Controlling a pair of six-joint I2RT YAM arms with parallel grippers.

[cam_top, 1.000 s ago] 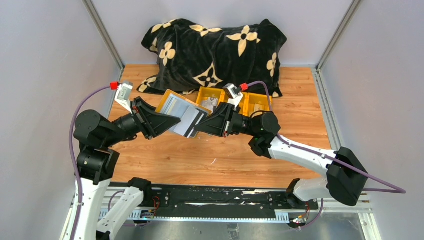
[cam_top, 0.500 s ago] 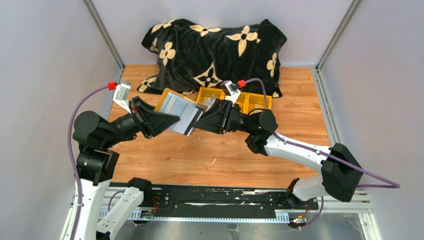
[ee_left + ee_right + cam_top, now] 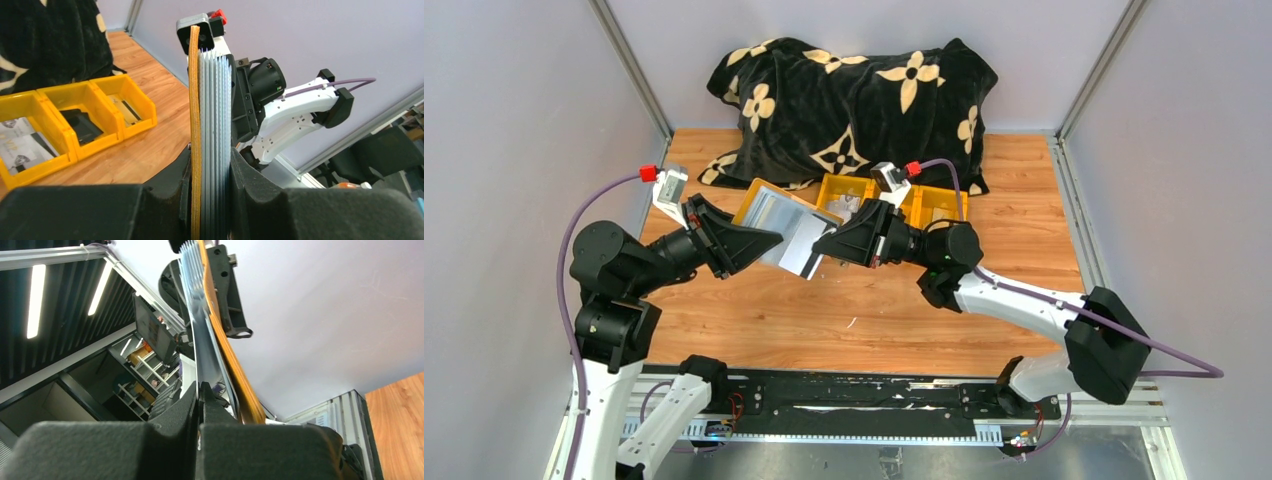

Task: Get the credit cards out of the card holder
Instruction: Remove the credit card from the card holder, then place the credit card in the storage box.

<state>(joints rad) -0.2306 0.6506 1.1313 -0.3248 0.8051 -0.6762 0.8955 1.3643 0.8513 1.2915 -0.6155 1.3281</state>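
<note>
Centre of the overhead view, clear of the wooden table [image 3: 874, 310]: card holder [image 3: 782, 232], silvery with a mustard-yellow flap, hanging in the air between two arms set nose to nose.

Clamped from the left of frame by the left gripper [image 3: 762, 242], jaws narrowed onto the whole fanned stack. In the left wrist view, yellow flap against one finger, blue-grey pleats against the other. Probably gripped this way to keep the case off the table, with its pocket mouths turned toward the other arm.

Met from the right of frame by the right gripper [image 3: 832, 246], fingers pressed almost together on a thin pale edge at the holder's open end, seen edge-on in the right wrist view. Edge possibly one of the credit cards, possibly a pocket leaf; impossible to tell. Card-like items visible on their own in the yellow bins.

Judged as a pinch ahead of a pull, one arm bracing, the other placed to draw outward. Risk in that pull: a pleat dragged out instead of a card.

Behind the holder, upper middle of frame: a row of yellow bins [image 3: 929, 205] with dark and pale items inside. Farther back, a black blanket [image 3: 854, 90] with cream flower shapes.
</note>
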